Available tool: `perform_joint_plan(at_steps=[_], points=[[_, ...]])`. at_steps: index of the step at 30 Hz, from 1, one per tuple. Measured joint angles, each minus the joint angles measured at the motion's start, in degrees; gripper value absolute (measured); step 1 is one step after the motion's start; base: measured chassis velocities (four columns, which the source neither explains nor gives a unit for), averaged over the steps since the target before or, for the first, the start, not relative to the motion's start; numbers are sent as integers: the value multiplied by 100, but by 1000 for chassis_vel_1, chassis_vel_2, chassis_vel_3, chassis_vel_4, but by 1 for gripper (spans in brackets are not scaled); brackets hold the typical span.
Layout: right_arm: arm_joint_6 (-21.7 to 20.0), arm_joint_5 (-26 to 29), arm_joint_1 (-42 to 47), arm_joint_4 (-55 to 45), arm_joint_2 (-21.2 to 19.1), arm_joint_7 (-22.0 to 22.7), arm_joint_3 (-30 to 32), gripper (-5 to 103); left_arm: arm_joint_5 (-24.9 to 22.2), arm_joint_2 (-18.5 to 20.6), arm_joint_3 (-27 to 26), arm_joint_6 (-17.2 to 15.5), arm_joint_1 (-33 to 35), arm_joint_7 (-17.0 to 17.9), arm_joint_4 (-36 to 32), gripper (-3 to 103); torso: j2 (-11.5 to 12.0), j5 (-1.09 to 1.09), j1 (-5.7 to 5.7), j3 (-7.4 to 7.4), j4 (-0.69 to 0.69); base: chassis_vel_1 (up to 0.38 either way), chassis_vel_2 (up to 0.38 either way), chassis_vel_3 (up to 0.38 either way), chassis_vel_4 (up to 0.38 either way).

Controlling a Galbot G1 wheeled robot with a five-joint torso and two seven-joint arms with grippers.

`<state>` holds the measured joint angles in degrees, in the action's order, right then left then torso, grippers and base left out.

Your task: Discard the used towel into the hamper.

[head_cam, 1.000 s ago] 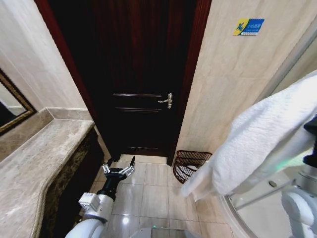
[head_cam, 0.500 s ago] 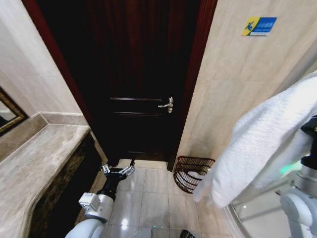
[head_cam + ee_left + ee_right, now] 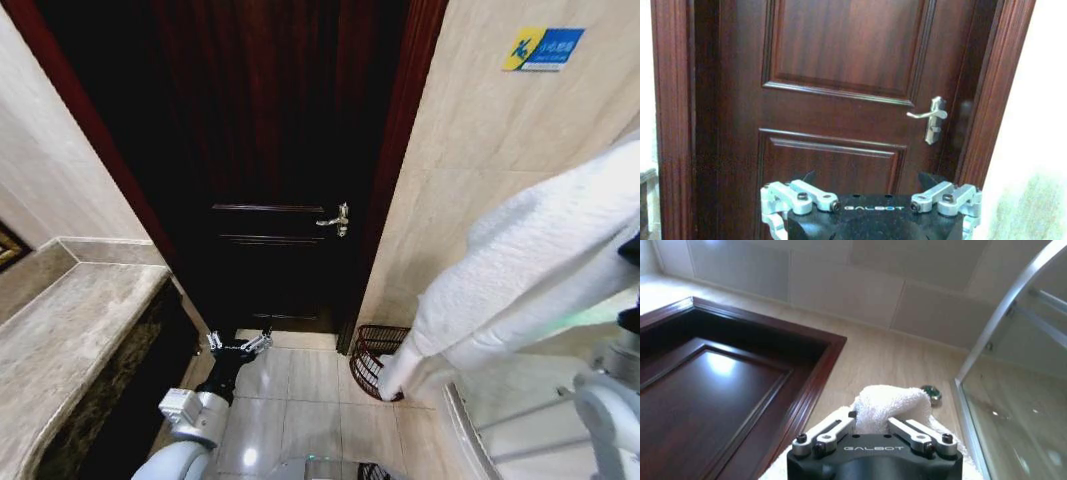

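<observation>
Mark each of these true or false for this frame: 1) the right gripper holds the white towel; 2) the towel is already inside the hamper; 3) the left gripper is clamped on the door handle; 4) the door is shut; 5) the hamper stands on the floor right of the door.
1) True: the right gripper is shut on the towel.
2) False: the towel hangs in the air, its lower end in front of the hamper.
3) False: the left gripper is open, low, apart from the door handle.
4) True: the door is shut.
5) True.
</observation>
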<state>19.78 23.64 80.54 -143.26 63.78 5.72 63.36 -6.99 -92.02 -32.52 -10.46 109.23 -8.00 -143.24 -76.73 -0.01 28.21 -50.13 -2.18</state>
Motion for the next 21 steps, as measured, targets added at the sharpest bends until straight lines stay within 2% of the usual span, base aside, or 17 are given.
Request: perform_joint_plan(at_steps=[14, 21], points=[[-78, 43, -746, 64, -409, -2, -387, 5, 0, -1, 0, 0, 0, 0, 0, 100, 1, -1, 5, -1, 0, 0, 0, 0, 0], [-116, 20, -1400, 522, -668, -11, -763, 5, 0, -1, 0, 0, 0, 0, 0, 100, 1, 3, 6, -2, 0, 0, 0, 0, 0]])
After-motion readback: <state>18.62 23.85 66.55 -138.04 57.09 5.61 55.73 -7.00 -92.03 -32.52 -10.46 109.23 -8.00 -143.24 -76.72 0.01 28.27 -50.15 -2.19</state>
